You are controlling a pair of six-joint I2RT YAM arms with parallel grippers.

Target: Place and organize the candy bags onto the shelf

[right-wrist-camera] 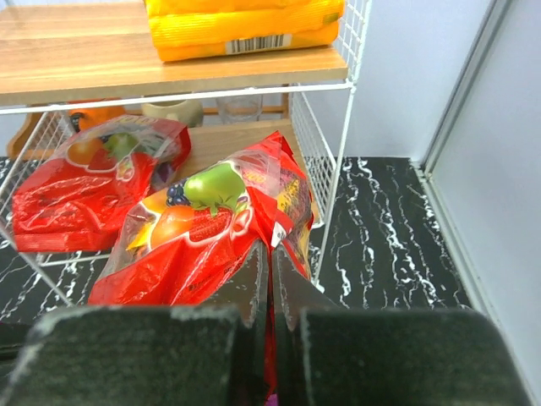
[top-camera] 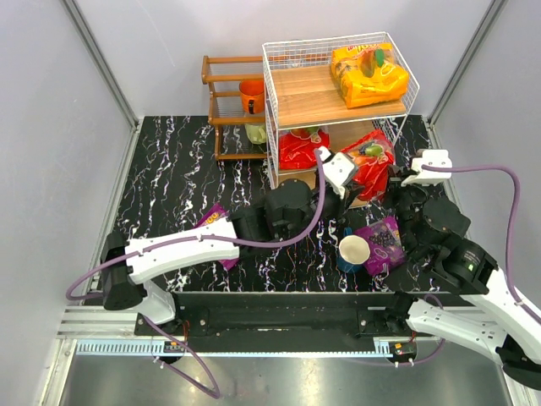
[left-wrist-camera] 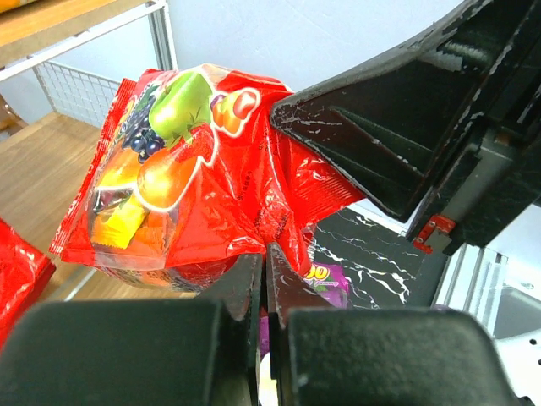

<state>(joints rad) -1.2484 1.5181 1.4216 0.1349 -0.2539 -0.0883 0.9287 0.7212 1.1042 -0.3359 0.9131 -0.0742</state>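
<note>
Shelf board (right-wrist-camera: 169,78) holds orange-yellow bag (right-wrist-camera: 211,25), barcode (right-wrist-camera: 258,43) visible.

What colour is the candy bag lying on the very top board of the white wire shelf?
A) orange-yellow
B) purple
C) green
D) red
A: the orange-yellow bag lies alone on the top wooden board of the shelf.

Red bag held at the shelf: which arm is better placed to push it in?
Probably right. Both hands grip the red bag, but the right hand faces the shelf opening and other red bag straight ahead; the left hand sees them sideways.
</note>
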